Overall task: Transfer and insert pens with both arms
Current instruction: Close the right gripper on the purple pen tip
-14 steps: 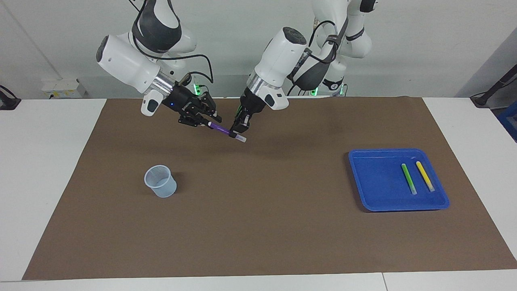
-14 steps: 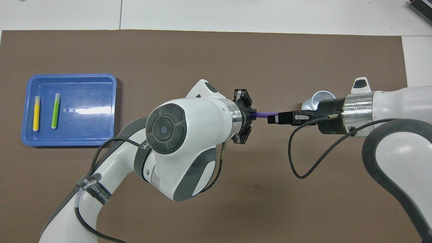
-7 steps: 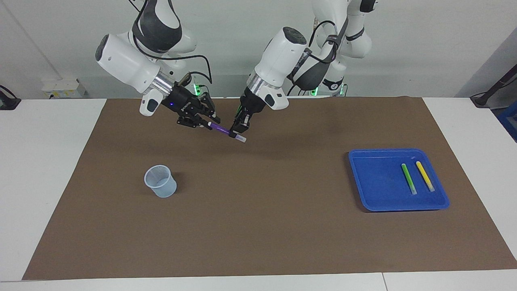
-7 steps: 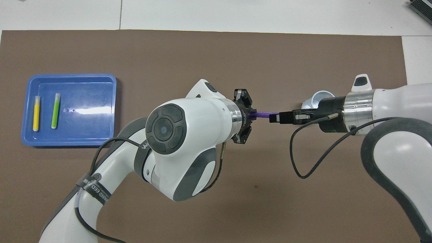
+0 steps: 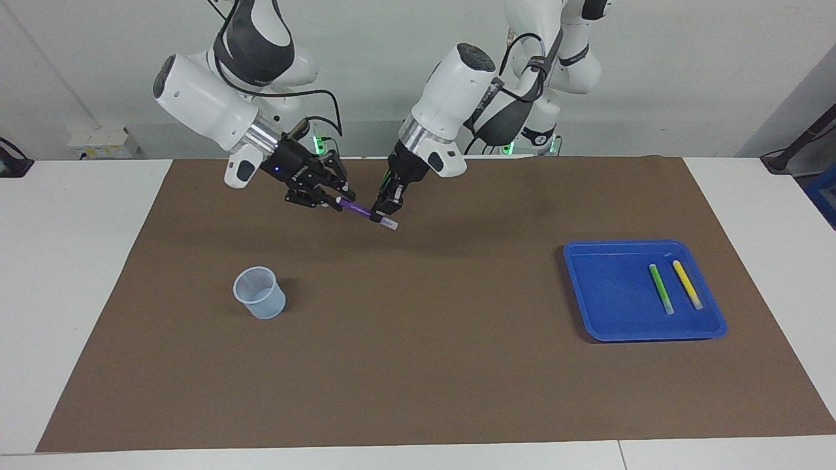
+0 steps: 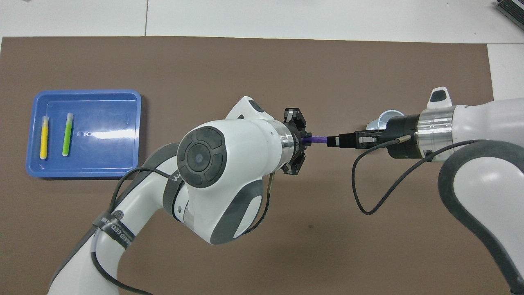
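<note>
Lower right of the facing view: blue tray (image 5: 607, 287) on the brown mat (image 5: 418, 365), with two pens lying in it side by side, not touching — green pen (image 5: 660, 288) and yellow pen (image 5: 687, 284), both slanted, pale cap ends toward the frame's bottom. Overhead view shows the same tray at mid left, both pens near its outer edge, rest of the tray floor bare and glossy.

Lower left of centre in the facing view: clear plastic cup (image 5: 259, 292), upright on the mat, nothing visible inside. Overhead, the right arm's wrist hides most of it; only part of the rim shows.

Upper centre of the facing view: purple pen (image 5: 360, 211) is in the air over the mat, tilted, whitish cap end lowest and pointing toward frame centre. Slim purple barrel, short.

Left gripper (image 5: 382, 207) comes down from the upper right and is clamped tight on the pen near its cap end. Right gripper (image 5: 334, 196) comes in from the upper left and is still part open around the pen's other end. Only the left gripper holds it, the bare purple barrel showing between the two.
</note>
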`<act>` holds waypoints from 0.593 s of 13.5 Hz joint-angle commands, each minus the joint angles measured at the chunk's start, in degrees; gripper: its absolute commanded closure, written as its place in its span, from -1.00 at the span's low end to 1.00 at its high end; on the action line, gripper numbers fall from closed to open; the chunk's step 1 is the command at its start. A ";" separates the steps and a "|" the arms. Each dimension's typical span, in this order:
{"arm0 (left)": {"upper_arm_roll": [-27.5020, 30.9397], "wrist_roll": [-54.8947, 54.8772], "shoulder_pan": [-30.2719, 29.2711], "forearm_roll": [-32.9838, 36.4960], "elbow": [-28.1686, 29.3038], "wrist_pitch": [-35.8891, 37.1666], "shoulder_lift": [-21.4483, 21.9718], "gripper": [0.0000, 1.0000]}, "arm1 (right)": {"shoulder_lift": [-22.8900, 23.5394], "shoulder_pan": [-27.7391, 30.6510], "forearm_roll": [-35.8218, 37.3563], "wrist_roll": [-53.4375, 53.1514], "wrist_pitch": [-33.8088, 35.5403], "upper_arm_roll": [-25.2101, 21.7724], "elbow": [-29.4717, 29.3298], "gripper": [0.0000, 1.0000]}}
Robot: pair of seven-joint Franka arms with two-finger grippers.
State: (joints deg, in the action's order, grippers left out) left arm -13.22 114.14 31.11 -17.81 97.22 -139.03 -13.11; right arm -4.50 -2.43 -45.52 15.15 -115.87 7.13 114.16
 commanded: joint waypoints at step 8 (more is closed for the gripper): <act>0.48 0.12 0.71 -1.08 0.51 -1.15 0.10 0.93 | 0.98 0.32 1.83 1.46 -0.23 0.51 -1.14 0.63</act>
State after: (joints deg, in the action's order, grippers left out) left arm -13.18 114.14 31.11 -17.81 97.23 -139.06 -13.14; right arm -4.36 -2.45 -44.85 15.19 -115.95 7.09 114.00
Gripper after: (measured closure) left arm 0.833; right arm 0.758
